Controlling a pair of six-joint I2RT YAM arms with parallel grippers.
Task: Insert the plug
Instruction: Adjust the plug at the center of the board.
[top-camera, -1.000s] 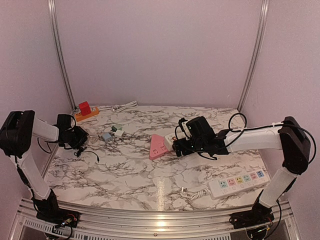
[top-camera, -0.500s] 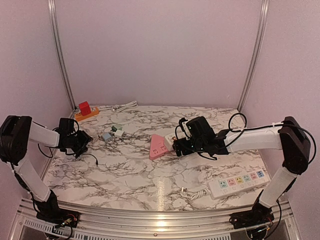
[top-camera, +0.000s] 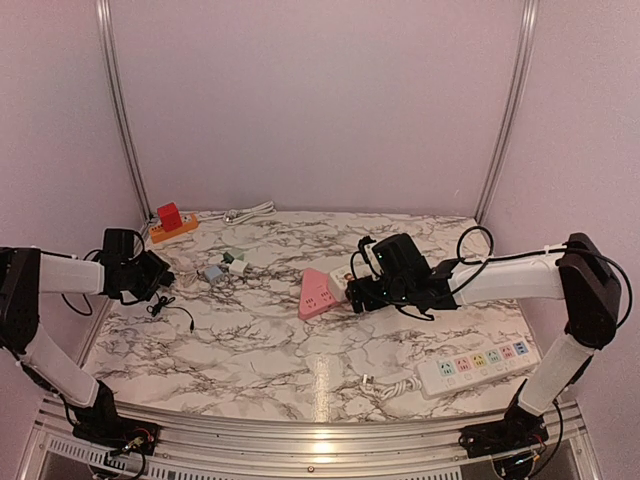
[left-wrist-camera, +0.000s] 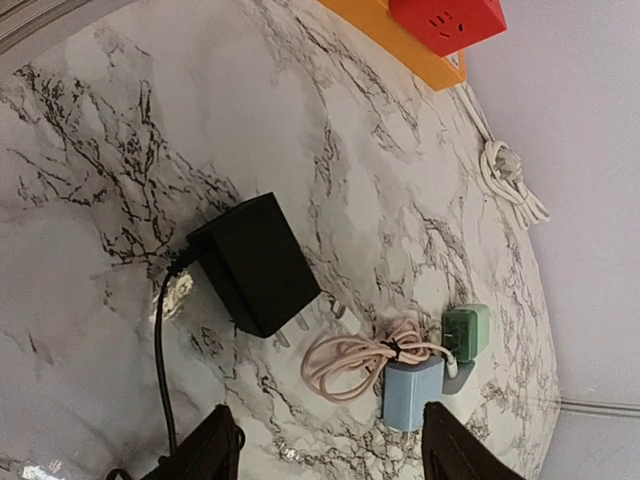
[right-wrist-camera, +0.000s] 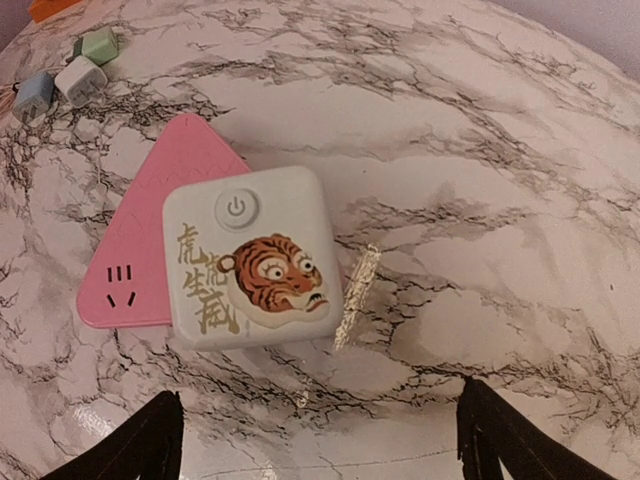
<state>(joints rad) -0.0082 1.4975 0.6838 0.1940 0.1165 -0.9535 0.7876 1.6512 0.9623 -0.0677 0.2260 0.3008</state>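
A black adapter plug (left-wrist-camera: 255, 262) lies on the marble table with its prongs toward the blue plug; its black cord trails toward me. In the top view it (top-camera: 160, 302) sits just right of my left gripper (top-camera: 150, 272). My left gripper (left-wrist-camera: 330, 455) is open and empty, left of the adapter and not touching it. A white cube adapter with a tiger picture (right-wrist-camera: 252, 258) sits on the pink triangular socket (right-wrist-camera: 150, 230), mid-table (top-camera: 317, 293). My right gripper (right-wrist-camera: 320, 445) is open and empty, just right of the cube (top-camera: 338, 283).
A blue plug (left-wrist-camera: 412, 392), a green plug (left-wrist-camera: 467, 332) and a coiled pink cable (left-wrist-camera: 355, 352) lie past the black adapter. An orange strip with a red cube (top-camera: 170, 222) is at the back left. A white power strip (top-camera: 480, 365) lies front right.
My left arm has drawn back to the left, away from the black adapter, which stays on the table. The right arm has not moved.
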